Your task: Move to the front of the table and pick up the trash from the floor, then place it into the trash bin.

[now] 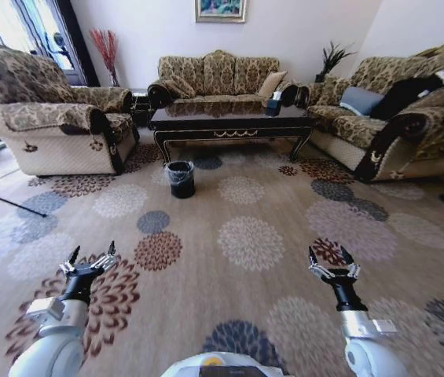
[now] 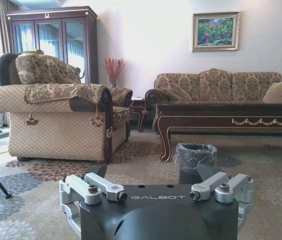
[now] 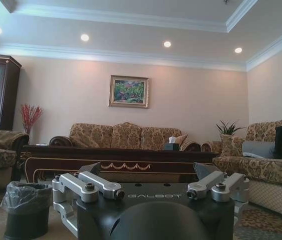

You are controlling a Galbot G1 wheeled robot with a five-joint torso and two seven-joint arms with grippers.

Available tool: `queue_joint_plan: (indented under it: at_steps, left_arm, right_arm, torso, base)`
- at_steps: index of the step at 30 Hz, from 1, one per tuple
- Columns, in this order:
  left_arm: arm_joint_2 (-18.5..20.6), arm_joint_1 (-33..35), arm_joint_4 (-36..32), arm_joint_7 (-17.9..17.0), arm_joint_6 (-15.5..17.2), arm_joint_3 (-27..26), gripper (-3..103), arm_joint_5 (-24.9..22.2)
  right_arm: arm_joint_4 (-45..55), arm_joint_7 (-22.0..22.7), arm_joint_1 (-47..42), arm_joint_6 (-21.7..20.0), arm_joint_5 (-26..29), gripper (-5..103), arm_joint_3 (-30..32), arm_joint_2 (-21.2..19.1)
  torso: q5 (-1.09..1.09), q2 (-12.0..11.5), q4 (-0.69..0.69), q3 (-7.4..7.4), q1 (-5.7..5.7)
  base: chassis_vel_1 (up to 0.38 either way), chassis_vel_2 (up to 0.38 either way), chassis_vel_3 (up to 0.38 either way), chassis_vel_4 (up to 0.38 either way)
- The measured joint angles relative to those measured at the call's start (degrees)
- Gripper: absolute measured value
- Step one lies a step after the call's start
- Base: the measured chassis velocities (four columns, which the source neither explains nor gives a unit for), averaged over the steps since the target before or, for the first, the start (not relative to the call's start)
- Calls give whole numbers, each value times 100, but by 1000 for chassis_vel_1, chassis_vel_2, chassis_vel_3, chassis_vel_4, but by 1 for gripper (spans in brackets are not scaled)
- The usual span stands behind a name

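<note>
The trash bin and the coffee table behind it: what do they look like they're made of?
The trash bin looks like black plastic, though its wall is mostly hidden: a thin, crinkled greyish plastic bag is folded over its rim. The table appears to be dark brown wood with a glossy varnish; its top mirrors the sofa behind it, and a gold scroll ornament runs along its apron above curved carved legs.

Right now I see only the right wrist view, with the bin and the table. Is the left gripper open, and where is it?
Observer: It is open. The left gripper hovers over the carpet on the robot's left.
Operator: Where does the bin stand on the floor?
Observer: The trash bin stands on the carpet well ahead of the robot, before the left end of the table.
Operator: Is there any trash on the floor?
Observer: The carpet has flower patterns, and I cannot make out trash among them.
</note>
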Motion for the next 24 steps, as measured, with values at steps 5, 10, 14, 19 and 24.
queue_joint_plan:
  at_steps: [5, 10, 14, 19, 24]
  left_arm:
    - [-1, -11, 1, -3, 6, 7, 100, 9]
    - [-2, -23, 10, -3, 8, 19, 100, 19]
    - [-4, -35, 20, -5, 9, 24, 100, 26]
    - [-6, -47, 32, -7, 10, 26, 100, 30]
    - [-15, -48, 30, -9, 10, 40, 100, 48]
  right_arm:
    - [-14, -47, 61, 66, 36, 100, -31, 5]
    - [-8, -42, 72, 52, 2, 100, -31, 11]
    - [9, -26, 47, -42, -56, 100, 1, 13]
    - [9, -27, 43, -69, -56, 100, 17, 11]
    - [11, -14, 59, -104, -58, 100, 21, 8]
  torso:
    - [-4, -1, 2, 4, 1]
    - [-5, -4, 1, 7, 8]
    - [-4, -4, 2, 5, 7]
    - [-5, -3, 2, 4, 5]
    - [-5, -3, 1, 4, 4]
  base:
    - [74, -66, -110, 104]
    - [-70, 61, 31, -66]
    - [-15, 13, 7, -9]
    - [0, 0, 0, 0]
    - [-22, 9, 23, -7]
